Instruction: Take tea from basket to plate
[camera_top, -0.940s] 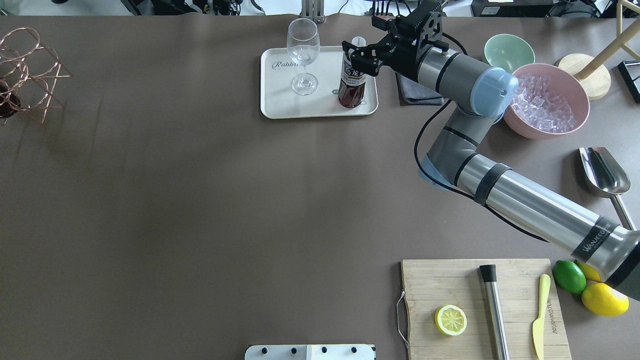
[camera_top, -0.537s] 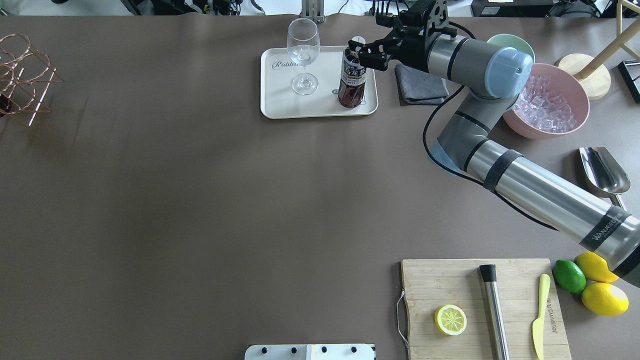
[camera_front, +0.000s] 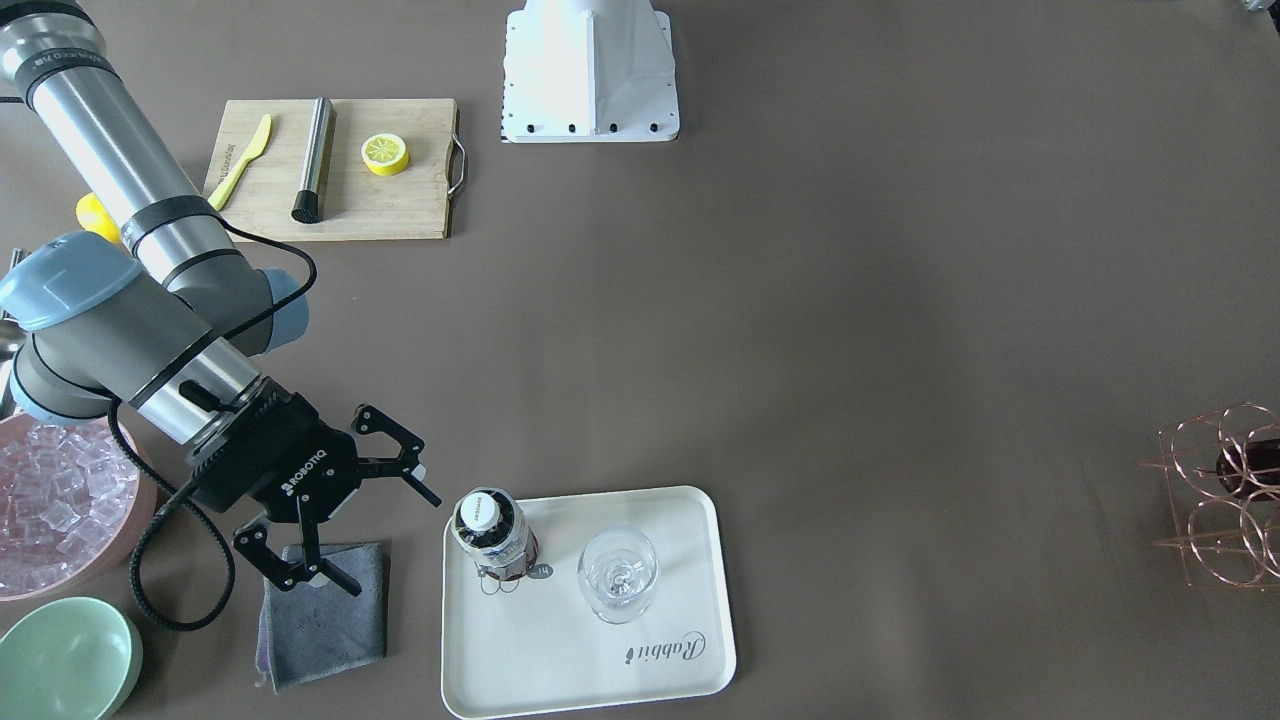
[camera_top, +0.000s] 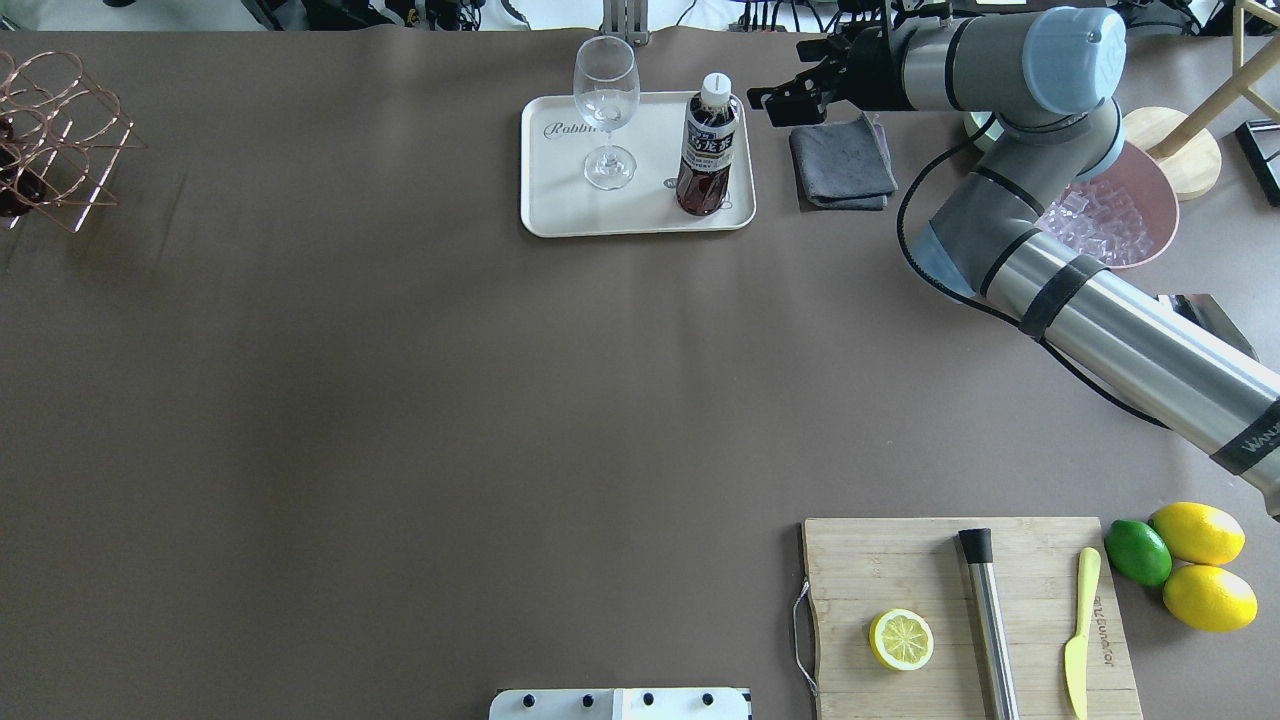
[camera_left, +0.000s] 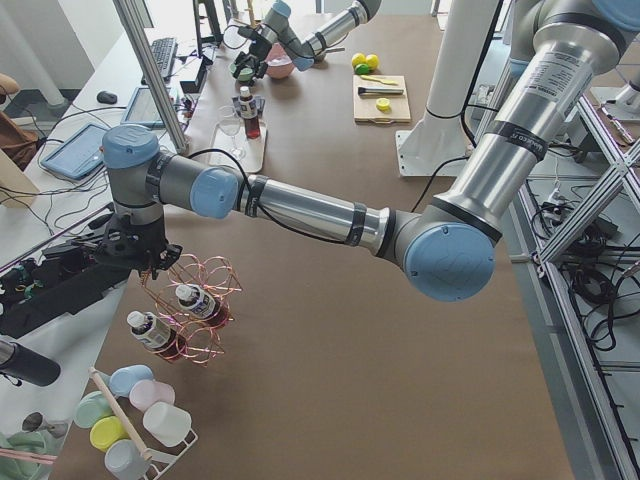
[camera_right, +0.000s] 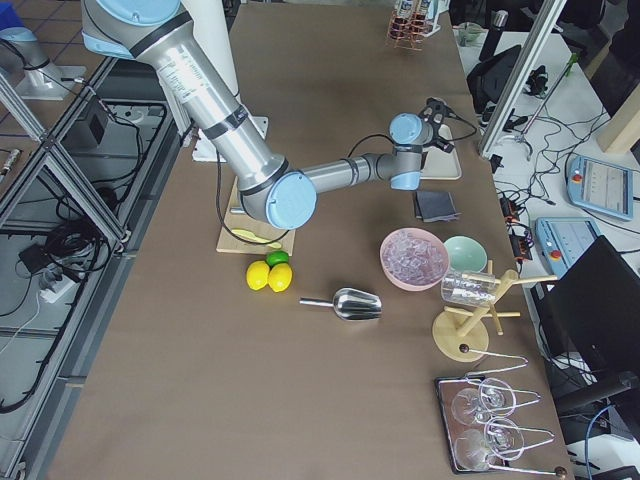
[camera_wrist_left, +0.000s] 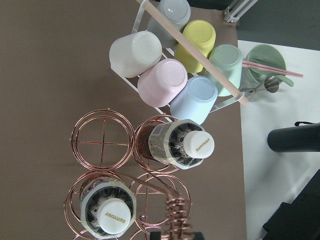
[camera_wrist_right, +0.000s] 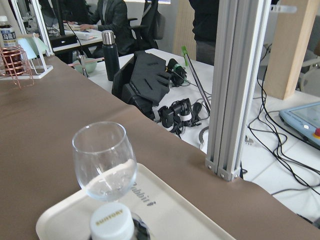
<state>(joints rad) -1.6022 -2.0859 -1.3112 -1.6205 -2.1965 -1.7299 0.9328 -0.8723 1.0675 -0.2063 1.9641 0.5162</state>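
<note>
One tea (camera_top: 706, 150) is standing upright on the plate (camera_top: 560, 205) beside a glass (camera_top: 606, 100). The right jaws are hanging apart, just beside it. The left jaws' state at the basket cannot be told.

One camera sits high behind the robot and looks down on the whole tabletop (camera_top: 400, 400). Another sits across from the robot and looks steeply down, so the plate (camera_front: 530, 670) is near the bottom there but near the top in the overhead view. Two side cameras look along the tabletop from its ends. The basket (camera_left: 205, 270) is close in the left one and far away in the right one. The left wrist camera looks straight down into the basket from very near. The right wrist camera looks low across the plate, close to the glass (camera_wrist_right: 105, 162).
</note>
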